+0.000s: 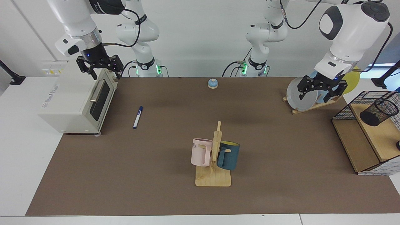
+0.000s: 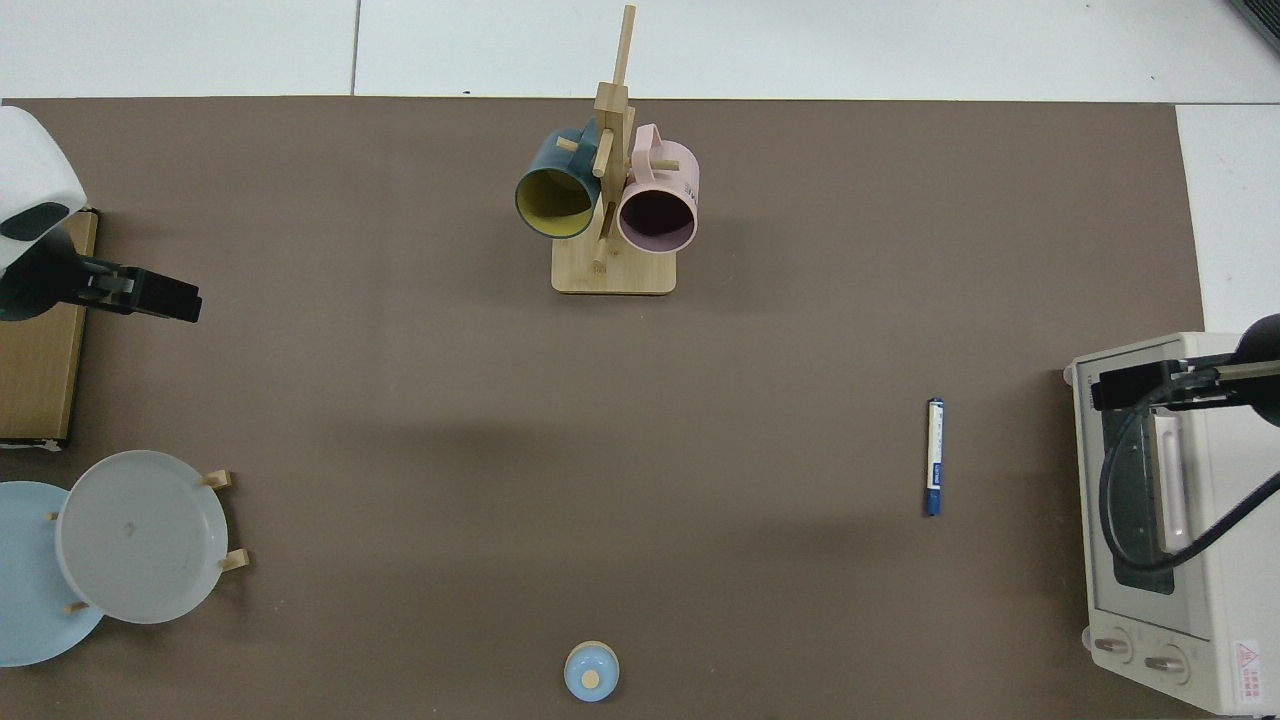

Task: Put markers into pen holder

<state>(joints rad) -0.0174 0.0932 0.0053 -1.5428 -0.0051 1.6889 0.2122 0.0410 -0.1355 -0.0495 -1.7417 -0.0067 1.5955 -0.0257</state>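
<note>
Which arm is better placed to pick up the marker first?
The right arm, probably. Its hand hangs open over the toaster oven, on the marker's side. The left hand is open too, by the plate rack far across the mat, near the pen holder.

Bright, even overhead light fills both views; soft broad shadows lie on the brown tabletop (image 1: 281, 140) beneath the arms. No glare, focus crisp.
</note>
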